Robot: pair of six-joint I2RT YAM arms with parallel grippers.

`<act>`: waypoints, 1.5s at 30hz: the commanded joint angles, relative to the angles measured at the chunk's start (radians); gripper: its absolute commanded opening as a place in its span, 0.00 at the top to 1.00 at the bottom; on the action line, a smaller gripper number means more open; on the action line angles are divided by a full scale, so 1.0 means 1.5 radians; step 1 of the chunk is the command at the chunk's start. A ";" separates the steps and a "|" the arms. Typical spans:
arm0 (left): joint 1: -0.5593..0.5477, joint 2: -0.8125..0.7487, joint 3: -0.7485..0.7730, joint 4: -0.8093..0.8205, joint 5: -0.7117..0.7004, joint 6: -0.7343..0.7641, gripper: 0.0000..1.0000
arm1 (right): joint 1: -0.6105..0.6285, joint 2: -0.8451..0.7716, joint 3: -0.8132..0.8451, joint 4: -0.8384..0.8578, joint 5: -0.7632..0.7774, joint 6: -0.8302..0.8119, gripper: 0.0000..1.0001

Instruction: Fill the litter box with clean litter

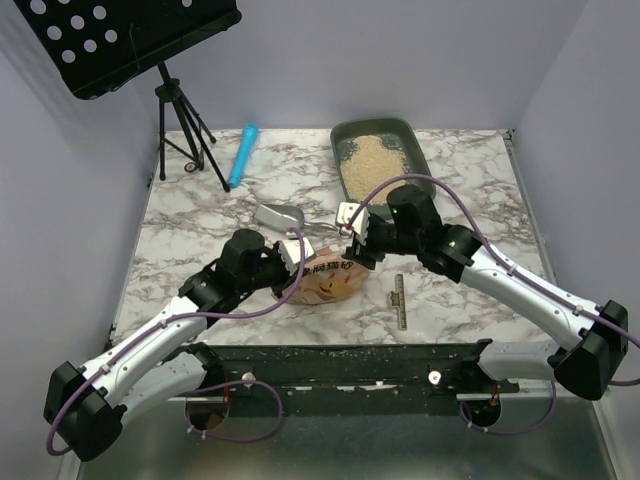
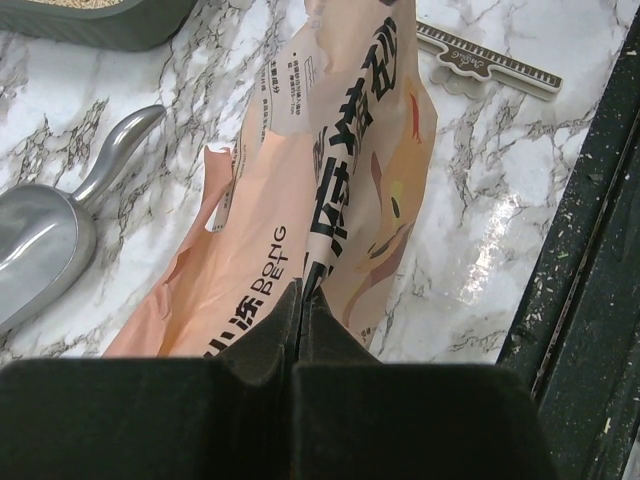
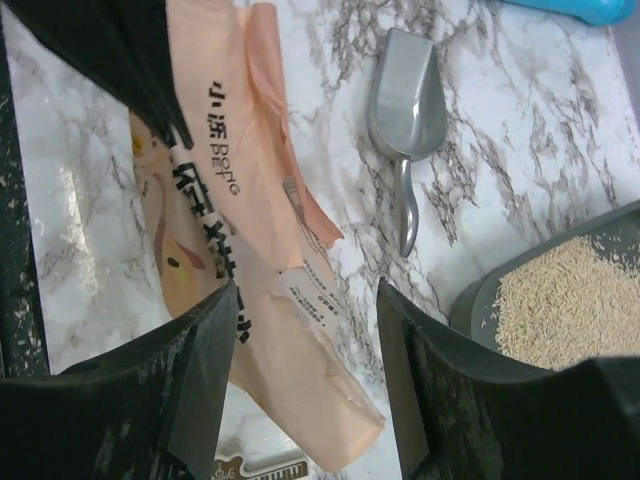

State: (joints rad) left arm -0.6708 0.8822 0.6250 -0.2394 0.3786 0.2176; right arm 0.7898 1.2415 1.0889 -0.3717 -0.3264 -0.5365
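Pinching the orange bag [image 2: 350, 180], left gripper [image 2: 302, 300] has its jaws clamped tight on the bag's edge. Right gripper [image 3: 307, 300] is over the bag's other end, jaws spread wide, contact unclear. Litter box [image 1: 375, 125] sits at the far side of the table, well apart from the bag, with clean litter [image 1: 372, 162] piled inside. Metal scoop [image 3: 405, 95] lies beside the bag.

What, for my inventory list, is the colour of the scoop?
Silver metal scoop, clearest in the right wrist view.

Silver scoop [image 2: 45, 235] lies beside the orange bag [image 2: 340, 180].
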 commanded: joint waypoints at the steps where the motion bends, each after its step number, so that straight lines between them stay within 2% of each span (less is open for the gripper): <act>1: -0.013 -0.018 -0.005 0.042 -0.018 -0.022 1.00 | -0.005 0.012 0.027 -0.105 -0.073 -0.128 0.34; 4: -0.016 -0.021 -0.004 0.041 -0.023 -0.024 1.00 | -0.005 0.026 0.022 -0.132 -0.093 -0.137 0.34; 17: -0.028 -0.031 -0.010 0.039 -0.034 -0.019 1.00 | -0.016 0.144 -0.008 -0.103 -0.165 -0.139 0.36; 20: -0.030 -0.030 -0.010 0.035 -0.040 -0.013 1.00 | -0.018 0.166 -0.015 -0.104 -0.173 -0.132 0.41; 22: -0.030 -0.030 -0.009 0.035 -0.037 -0.012 1.00 | -0.020 0.174 -0.014 -0.107 -0.171 -0.127 0.49; 23: -0.030 -0.029 -0.010 0.034 -0.037 -0.011 0.95 | -0.023 0.178 -0.011 -0.113 -0.177 -0.121 0.61; 24: -0.030 -0.030 -0.011 0.037 -0.036 -0.011 0.87 | -0.028 0.180 -0.006 -0.125 -0.190 -0.123 0.84; 25: -0.030 -0.029 -0.013 0.039 -0.026 -0.012 0.77 | -0.032 0.179 -0.002 -0.134 -0.196 -0.122 0.99; 30: -0.033 -0.014 -0.015 0.041 0.024 -0.003 0.45 | -0.037 0.150 -0.015 -0.132 -0.201 -0.115 0.99; 34: -0.034 -0.001 -0.016 0.050 0.026 0.000 0.29 | -0.037 0.135 -0.019 -0.129 -0.207 -0.112 0.99; 37: -0.034 0.023 -0.015 0.052 0.008 0.005 0.25 | -0.037 0.124 -0.021 -0.126 -0.215 -0.112 1.00; 42: -0.034 0.085 -0.007 0.051 -0.012 0.009 0.25 | -0.037 0.118 -0.025 -0.121 -0.219 -0.111 1.00; 44: -0.034 0.100 -0.004 0.054 -0.011 0.011 0.30 | -0.037 0.116 -0.029 -0.119 -0.222 -0.112 0.99; 45: -0.033 0.105 -0.004 0.056 -0.009 0.012 0.35 | -0.037 0.115 -0.032 -0.117 -0.223 -0.111 0.99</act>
State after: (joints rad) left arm -0.7174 0.9993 0.6071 -0.1726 0.3710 0.2176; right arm 0.7380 1.4620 1.0504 -0.5274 -0.5919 -0.7151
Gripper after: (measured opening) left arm 0.724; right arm 0.012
